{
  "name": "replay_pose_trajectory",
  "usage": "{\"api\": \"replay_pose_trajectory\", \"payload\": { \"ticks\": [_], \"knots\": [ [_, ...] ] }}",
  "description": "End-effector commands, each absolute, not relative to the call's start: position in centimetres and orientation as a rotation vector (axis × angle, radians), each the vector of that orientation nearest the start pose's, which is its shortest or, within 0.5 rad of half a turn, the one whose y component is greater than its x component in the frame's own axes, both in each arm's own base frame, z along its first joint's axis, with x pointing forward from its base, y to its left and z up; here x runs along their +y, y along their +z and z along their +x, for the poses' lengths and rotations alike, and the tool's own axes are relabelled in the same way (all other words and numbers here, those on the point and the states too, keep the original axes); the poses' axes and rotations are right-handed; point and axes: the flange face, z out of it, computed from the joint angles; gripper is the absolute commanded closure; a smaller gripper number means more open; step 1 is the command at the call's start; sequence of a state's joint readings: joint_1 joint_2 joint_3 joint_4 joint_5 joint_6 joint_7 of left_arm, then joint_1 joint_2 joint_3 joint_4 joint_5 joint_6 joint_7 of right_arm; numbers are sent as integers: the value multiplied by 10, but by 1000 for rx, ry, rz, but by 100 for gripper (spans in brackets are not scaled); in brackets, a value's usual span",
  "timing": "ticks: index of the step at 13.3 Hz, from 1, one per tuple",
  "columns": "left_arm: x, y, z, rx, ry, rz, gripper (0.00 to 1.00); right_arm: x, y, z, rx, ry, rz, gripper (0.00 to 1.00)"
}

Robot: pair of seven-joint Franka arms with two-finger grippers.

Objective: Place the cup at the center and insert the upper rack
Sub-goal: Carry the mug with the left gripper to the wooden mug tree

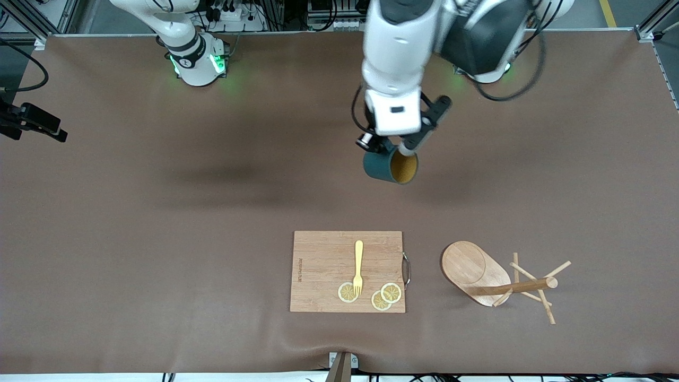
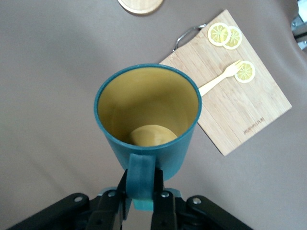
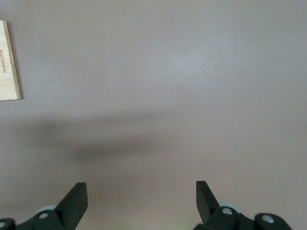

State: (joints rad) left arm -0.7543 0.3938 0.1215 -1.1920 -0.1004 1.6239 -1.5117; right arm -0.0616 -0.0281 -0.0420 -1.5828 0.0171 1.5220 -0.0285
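Note:
My left gripper (image 1: pixel 393 149) is shut on the loop handle of the dark teal cup (image 1: pixel 390 165) and holds it tilted in the air over the bare middle of the table. In the left wrist view the left gripper (image 2: pixel 141 184) clamps the handle, and the cup (image 2: pixel 146 120) shows its tan-yellow inside. The upper rack (image 1: pixel 498 278) lies on its side near the front camera, toward the left arm's end; its oval base shows in the left wrist view (image 2: pixel 140 5). My right gripper (image 3: pixel 141 191) is open and empty over bare table; it shows in the front view.
A wooden cutting board (image 1: pixel 347 270) with a yellow fork (image 1: pixel 358 265) and lemon slices (image 1: pixel 385 296) lies beside the rack, nearer the front camera than the cup. It also shows in both wrist views (image 2: pixel 240 110) (image 3: pixel 7 62). My black right gripper hangs at the table's right-arm end.

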Motion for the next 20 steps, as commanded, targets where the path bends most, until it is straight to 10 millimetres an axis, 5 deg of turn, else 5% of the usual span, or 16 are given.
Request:
{"api": "replay_pose_trajectory", "payload": {
  "ticks": [1,5,10,13,20],
  "knots": [
    [-373,578,555,-1360,189,-2985,100,-54,637,531,111,41,-3114,0],
    [-289,589,599,-1425,361,-3089,100,-51,637,532,106,41,-3115,0],
    [-182,590,649,-1715,717,-3207,100,-51,637,531,106,41,-3115,0],
    [-128,565,677,-1864,906,-3235,100,-51,636,531,106,48,-3114,0],
    [-54,470,720,-2161,1385,-3120,100,-52,636,531,108,48,-3114,0]
  ]
}}
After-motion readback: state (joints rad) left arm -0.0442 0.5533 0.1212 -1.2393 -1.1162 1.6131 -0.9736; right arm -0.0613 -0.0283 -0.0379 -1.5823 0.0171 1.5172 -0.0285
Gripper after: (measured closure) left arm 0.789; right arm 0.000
